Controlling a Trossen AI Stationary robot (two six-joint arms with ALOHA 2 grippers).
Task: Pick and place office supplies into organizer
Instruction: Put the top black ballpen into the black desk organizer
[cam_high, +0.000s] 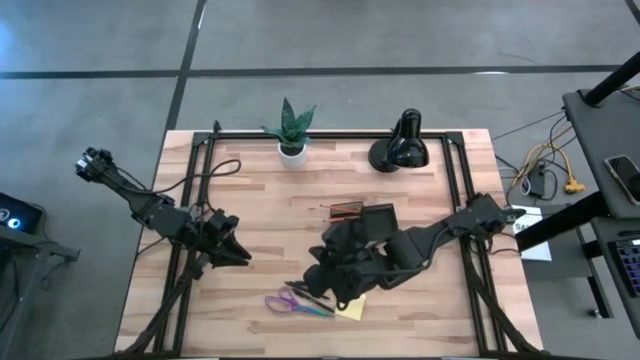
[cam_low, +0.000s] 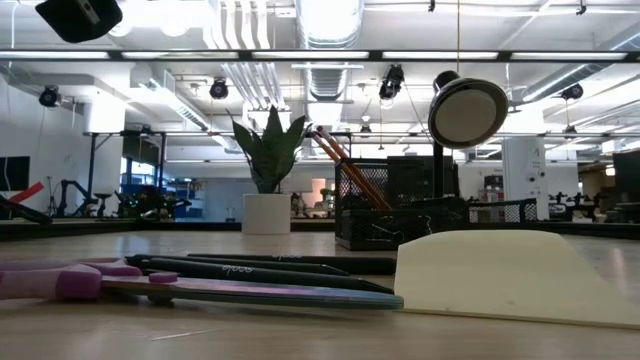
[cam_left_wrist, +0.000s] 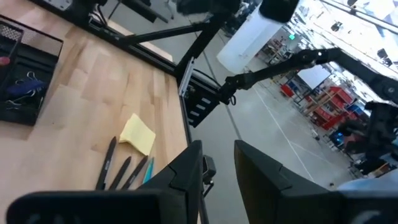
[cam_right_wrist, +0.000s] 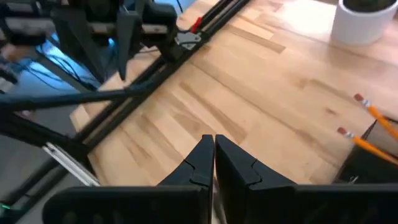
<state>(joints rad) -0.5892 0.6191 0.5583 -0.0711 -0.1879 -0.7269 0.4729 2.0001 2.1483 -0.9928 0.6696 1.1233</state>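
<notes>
Purple-handled scissors (cam_high: 295, 303), black pens (cam_high: 310, 292) and a yellow sticky pad (cam_high: 354, 308) lie flat on the wooden table near its front edge. The dark organizer (cam_high: 348, 211) stands mid-table, partly under my right arm, and orange pencils (cam_low: 345, 170) lean in it. My right gripper (cam_high: 322, 272) hovers shut above the table, just beyond the pens, with nothing between its fingers (cam_right_wrist: 213, 163). My left gripper (cam_high: 237, 251) waits at the left, raised, open and empty (cam_left_wrist: 217, 180).
A potted green plant (cam_high: 291, 130) and a black desk lamp (cam_high: 400, 148) stand at the table's far edge. Black frame rails (cam_high: 205, 160) run along the left and right sides. Bare wood lies between the two grippers.
</notes>
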